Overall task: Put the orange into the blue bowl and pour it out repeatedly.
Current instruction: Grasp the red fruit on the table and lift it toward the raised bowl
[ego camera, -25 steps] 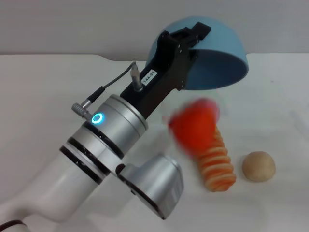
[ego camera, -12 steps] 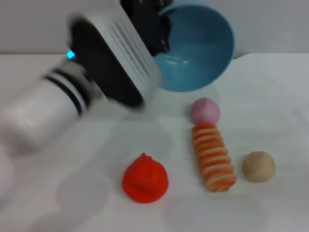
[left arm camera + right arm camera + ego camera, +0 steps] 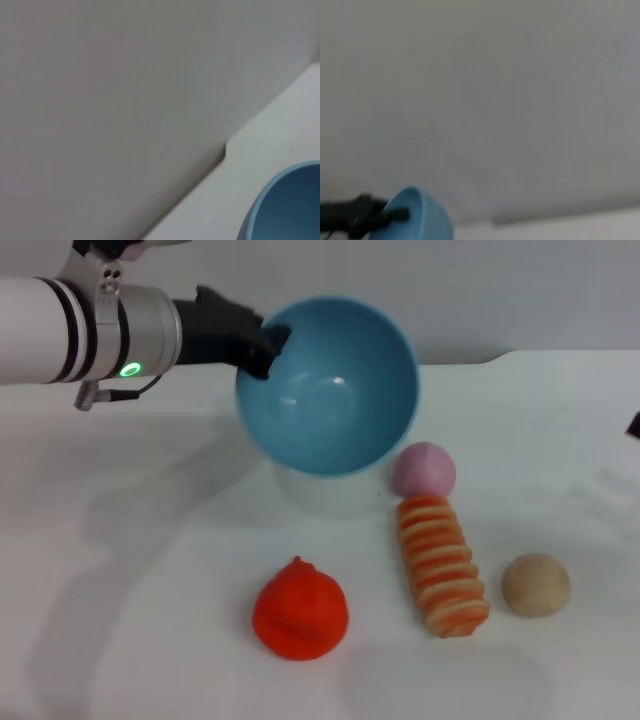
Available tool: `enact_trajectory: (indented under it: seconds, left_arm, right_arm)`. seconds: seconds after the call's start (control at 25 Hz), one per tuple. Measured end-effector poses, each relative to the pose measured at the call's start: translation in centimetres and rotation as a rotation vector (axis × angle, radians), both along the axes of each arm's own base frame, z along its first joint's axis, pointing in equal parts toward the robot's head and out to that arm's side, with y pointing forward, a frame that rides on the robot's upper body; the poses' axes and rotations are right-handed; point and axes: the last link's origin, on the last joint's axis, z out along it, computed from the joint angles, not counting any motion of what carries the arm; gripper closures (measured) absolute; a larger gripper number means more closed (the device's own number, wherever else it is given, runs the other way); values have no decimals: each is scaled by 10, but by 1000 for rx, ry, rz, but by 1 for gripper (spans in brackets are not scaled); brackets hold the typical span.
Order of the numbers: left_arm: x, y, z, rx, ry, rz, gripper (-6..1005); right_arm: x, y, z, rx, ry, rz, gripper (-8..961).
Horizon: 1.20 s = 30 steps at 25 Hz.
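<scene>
Orange [image 3: 299, 609] down on the white worktop [image 3: 150, 570], near front, sitting upright with stem tip up, clear of the bowl and touching nothing else. Just to its right, apart from it: long orange-and-cream striped roll [image 3: 441, 566], lying lengthwise front to back. Pink ball [image 3: 424, 469] at the far end of that roll, touching or nearly touching it; cannot tell which. Tan ball [image 3: 535, 584] beside the roll's near end, on the right, a small gap between.

Blue bowl [image 3: 328, 385] held up off the worktop, behind and above the orange, tipped so the open mouth faces the head camera; inside plain, nothing in it. Soft shadow of the bowl on the worktop right under it.

Left claw [image 3: 262, 343] clamped on the bowl's rim at the upper left side, black fingers pinching the edge, one showing inside the rim. Left arm reaching in level from the left, silver wrist ring with a green light [image 3: 129, 369] lit.

Same grip seen far off in the right wrist view: bowl [image 3: 417, 215] low in the picture, dark left claw [image 3: 395, 216] on its rim, grey wall behind. Left wrist view: only a curved slice of the bowl [image 3: 287, 205], a strip of white worktop [image 3: 240, 180] and the grey wall.

Right claw off to the right, out of the work; only a dark sliver at the right edge of the head view, state of its fingers impossible to tell.
</scene>
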Motion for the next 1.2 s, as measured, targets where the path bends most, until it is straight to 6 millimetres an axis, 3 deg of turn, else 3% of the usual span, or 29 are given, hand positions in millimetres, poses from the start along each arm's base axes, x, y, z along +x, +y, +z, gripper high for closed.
enact_trajectory:
  seconds: [0.24, 0.56, 0.84, 1.2]
  left_arm:
    - [-6, 6, 6, 16, 103, 121, 999]
    - [0, 14, -5, 20, 117, 127, 999]
    - [-3, 12, -10, 15, 113, 136, 999]
    - [-1, 11, -19, 20, 112, 117, 1000]
  right_arm:
    - [-14, 11, -20, -256, -97, 2, 269]
    - [-67, 31, -83, -595, -159, 130, 268]
    - [-95, 48, -138, -707, -173, 117, 268]
    - [-108, 45, -178, -767, -174, 87, 269]
